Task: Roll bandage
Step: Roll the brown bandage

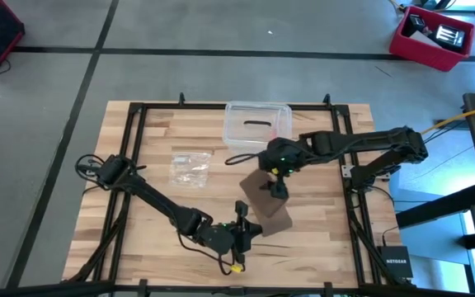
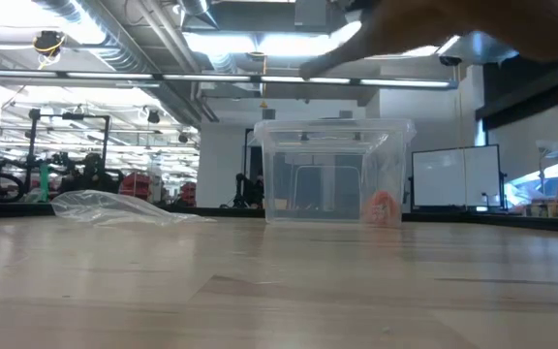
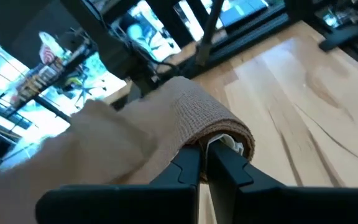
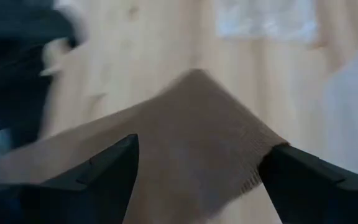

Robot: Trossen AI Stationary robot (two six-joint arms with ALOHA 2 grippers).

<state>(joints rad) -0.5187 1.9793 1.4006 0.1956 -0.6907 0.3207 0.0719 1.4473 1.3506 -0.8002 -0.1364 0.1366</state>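
The dark brown bandage [image 1: 275, 216] is held up as a short strip above the table, right of its middle. Its near end is rolled up [image 3: 207, 115]. My left gripper [image 1: 250, 228] is at that rolled end near the table's front and is shut on it. My right gripper [image 1: 276, 191] hangs over the strip's middle, pointing down and open. Its two fingers stand on either side of the strip's width [image 4: 191, 130], and the strip's far end shows beyond them. The bandage shows blurred at the top right of the low view. My left gripper [image 3: 205, 149] pinches the bandage's rolled end [image 3: 229, 138] between its two shut fingers, coming about level from the table's left along the roll's axis. The cloth wraps over the fingertips, and the flat strip runs on from the roll through the air above the table. My right gripper: I cannot tell whether its fingertips [image 4: 114, 165] touch the strip.
A clear plastic box [image 1: 257, 124] stands at the table's far middle, close behind my right arm. A small clear plastic bag [image 1: 190, 167] lies left of the bandage. Bare wood shows along the table's left side and the right front.
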